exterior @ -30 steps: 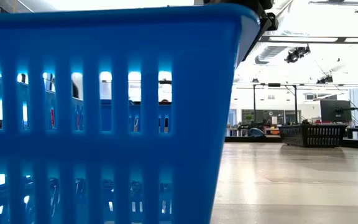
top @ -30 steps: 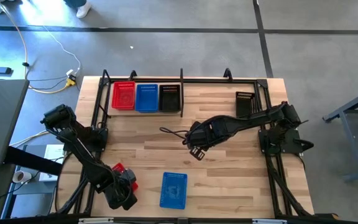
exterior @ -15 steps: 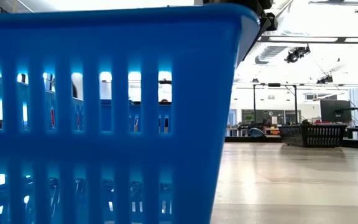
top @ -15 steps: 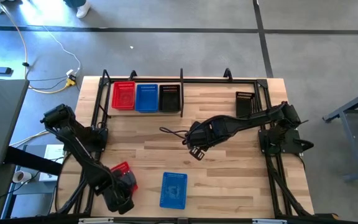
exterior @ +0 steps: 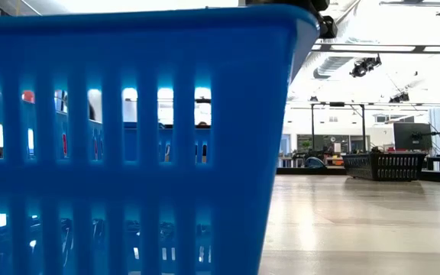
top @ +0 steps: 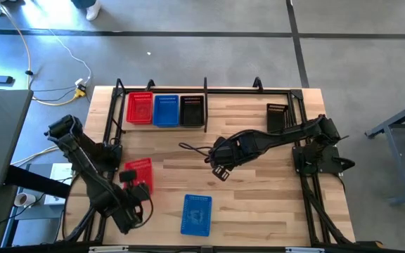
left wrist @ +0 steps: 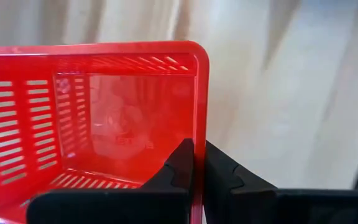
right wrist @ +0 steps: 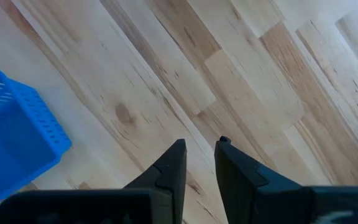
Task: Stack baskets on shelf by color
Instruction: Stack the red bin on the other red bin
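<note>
No text, label, brand, number or sign can be read anywhere here.

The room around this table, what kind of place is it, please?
Probably a robotics lab or workshop in a large hall. The wooden table stands on a bare grey floor with loose cables, and the low view shows desks with monitors under a high ceiling.

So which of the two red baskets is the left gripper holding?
The loose red basket near the table's left edge, clamped by the left gripper; the other red basket sits on the shelf.
</note>
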### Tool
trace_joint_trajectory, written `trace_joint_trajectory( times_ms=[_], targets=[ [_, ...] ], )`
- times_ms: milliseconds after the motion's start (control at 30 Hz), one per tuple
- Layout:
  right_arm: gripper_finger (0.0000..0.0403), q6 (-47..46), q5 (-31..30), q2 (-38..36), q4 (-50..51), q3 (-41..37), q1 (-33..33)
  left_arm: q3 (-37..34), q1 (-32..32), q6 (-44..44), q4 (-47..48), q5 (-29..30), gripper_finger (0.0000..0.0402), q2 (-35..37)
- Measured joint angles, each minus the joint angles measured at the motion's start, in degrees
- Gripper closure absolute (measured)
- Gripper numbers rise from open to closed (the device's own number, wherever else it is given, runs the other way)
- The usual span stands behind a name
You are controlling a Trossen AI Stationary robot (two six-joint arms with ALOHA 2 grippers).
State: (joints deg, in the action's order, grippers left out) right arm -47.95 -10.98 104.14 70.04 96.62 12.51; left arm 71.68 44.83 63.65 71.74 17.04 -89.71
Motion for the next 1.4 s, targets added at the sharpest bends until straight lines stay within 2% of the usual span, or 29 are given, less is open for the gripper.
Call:
trace_joint_trajectory(
  times_ms=[433, 767, 1100, 1400],
  targets=[
    [0.0329, 0.0, -0.2, 0.0, -3.3, 0.0, 0.0, 0.0, -5.3, -14.0, 15.2, 10.5, 0.0401, 11.1],
    [0.0329, 0.0, -0.3, 0.0, -5.7, 0.0, 0.0, 0.0, -16.6, -31.1, 18.2, 17.0, 0.0401, 23.4],
    [0.0329, -0.7, -2.4, 0.0, -6.7, 0.0, 0.0, -5.8, -32.4, -51.9, 18.1, 15.8, 0.0401, 32.6],
    [0.0329, -0.6, -2.4, 0.0, -7.0, 0.0, -0.1, -12.3, -41.9, -61.1, 15.1, 12.5, 0.0401, 38.0]
  ],
)
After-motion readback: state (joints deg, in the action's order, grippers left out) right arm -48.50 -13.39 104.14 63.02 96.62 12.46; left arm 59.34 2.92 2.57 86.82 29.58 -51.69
